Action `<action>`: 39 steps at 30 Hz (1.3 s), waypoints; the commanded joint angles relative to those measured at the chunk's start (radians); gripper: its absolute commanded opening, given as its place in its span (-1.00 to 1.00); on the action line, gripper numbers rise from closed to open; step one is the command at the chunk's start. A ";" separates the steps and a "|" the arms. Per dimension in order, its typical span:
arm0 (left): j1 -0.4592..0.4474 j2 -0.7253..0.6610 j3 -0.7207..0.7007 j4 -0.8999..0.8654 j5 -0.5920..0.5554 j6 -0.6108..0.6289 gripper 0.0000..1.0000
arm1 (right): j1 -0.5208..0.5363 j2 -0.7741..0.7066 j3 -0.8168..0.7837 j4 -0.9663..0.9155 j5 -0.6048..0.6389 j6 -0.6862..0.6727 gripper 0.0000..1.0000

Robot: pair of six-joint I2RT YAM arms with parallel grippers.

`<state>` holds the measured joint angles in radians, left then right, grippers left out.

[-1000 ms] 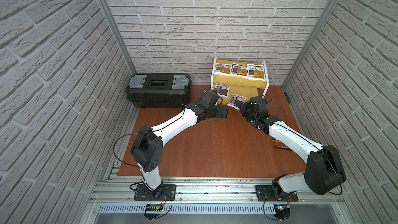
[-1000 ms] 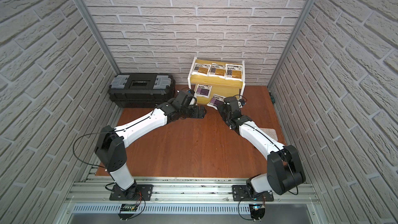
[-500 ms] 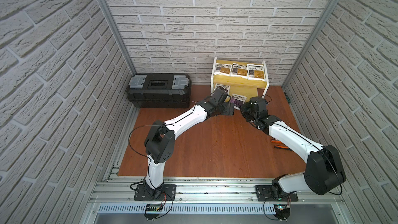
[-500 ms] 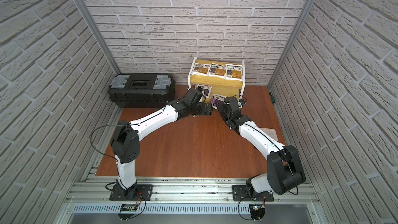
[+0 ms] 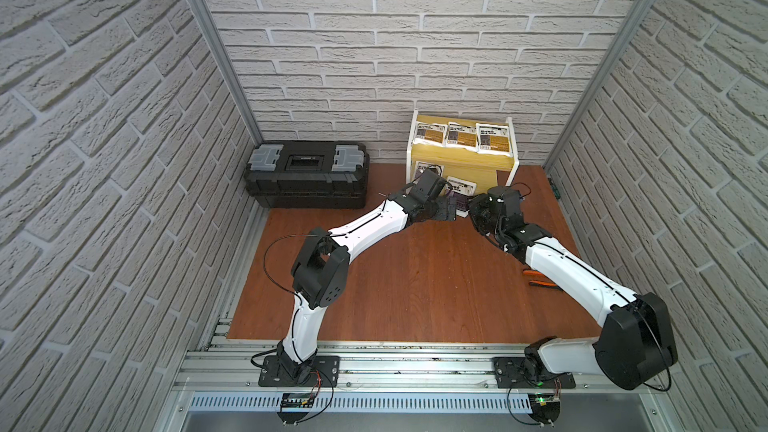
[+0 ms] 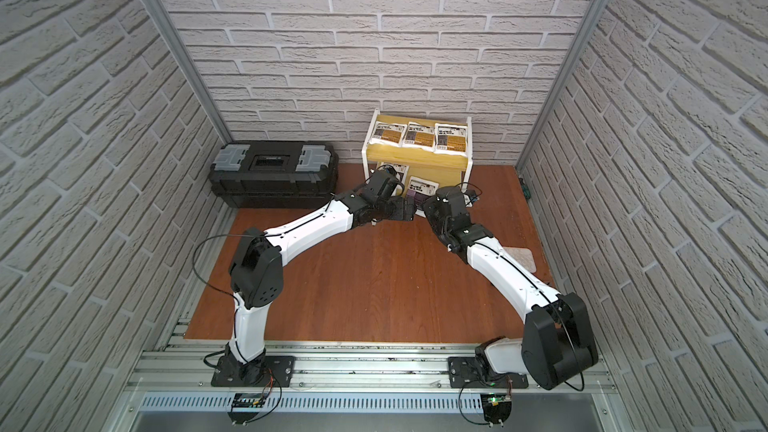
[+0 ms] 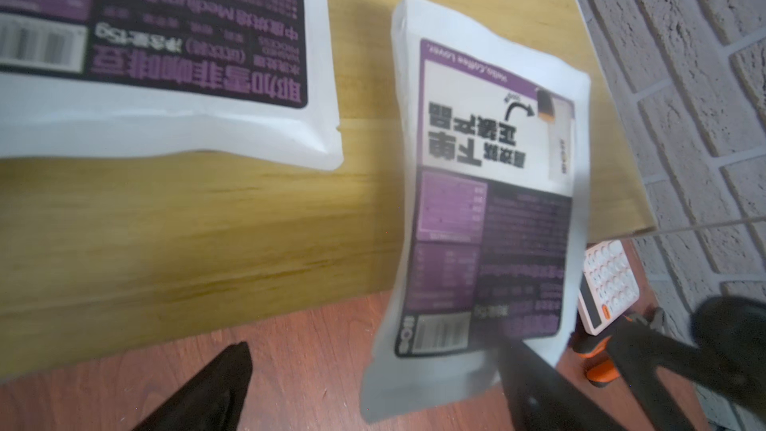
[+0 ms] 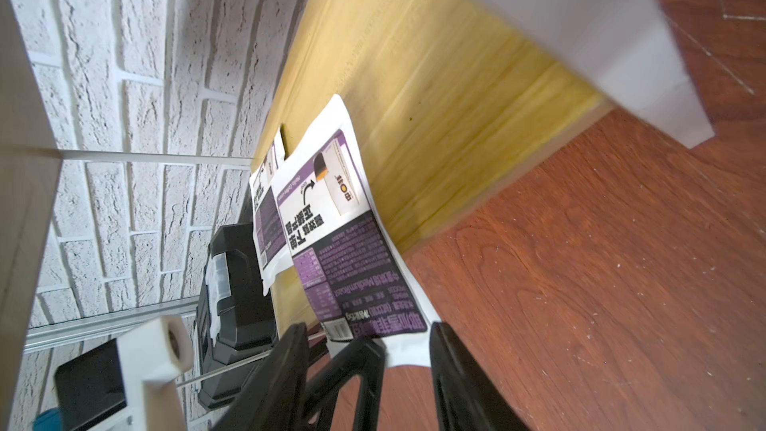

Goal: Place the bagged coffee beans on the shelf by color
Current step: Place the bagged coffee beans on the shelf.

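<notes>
Your right gripper (image 8: 369, 333) stood partly open, your left gripper (image 7: 377, 350) wide, neither holding the purple coffee pouch (image 7: 489, 209). It overhung the lower board of the shelf (image 7: 207, 221); you needed to push it squarely aboard.

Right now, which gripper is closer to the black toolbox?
Left. The left gripper is in front of the shelf on the side toward the black toolbox; the right gripper faces it from the far side.
</notes>
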<state>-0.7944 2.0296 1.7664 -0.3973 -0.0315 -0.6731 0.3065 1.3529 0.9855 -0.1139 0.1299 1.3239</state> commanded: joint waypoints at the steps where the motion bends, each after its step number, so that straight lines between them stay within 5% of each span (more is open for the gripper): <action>1: -0.011 -0.020 0.028 0.013 -0.020 0.019 0.97 | -0.006 -0.011 0.021 0.020 0.018 -0.015 0.04; 19: -0.006 0.031 0.198 -0.058 -0.007 0.070 0.97 | -0.010 -0.125 -0.019 -0.007 -0.043 -0.062 0.06; 29: -0.041 -0.174 -0.046 -0.011 0.026 0.076 0.97 | -0.008 -0.273 -0.060 -0.237 -0.139 -0.183 0.13; 39: -0.038 -0.422 -0.291 -0.012 -0.119 0.057 0.97 | 0.037 -0.136 -0.043 -0.266 -0.230 -0.222 0.09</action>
<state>-0.8425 1.6672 1.5150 -0.4362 -0.0650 -0.6209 0.3195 1.1839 0.9379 -0.3805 -0.0830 1.1286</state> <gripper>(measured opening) 0.985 0.546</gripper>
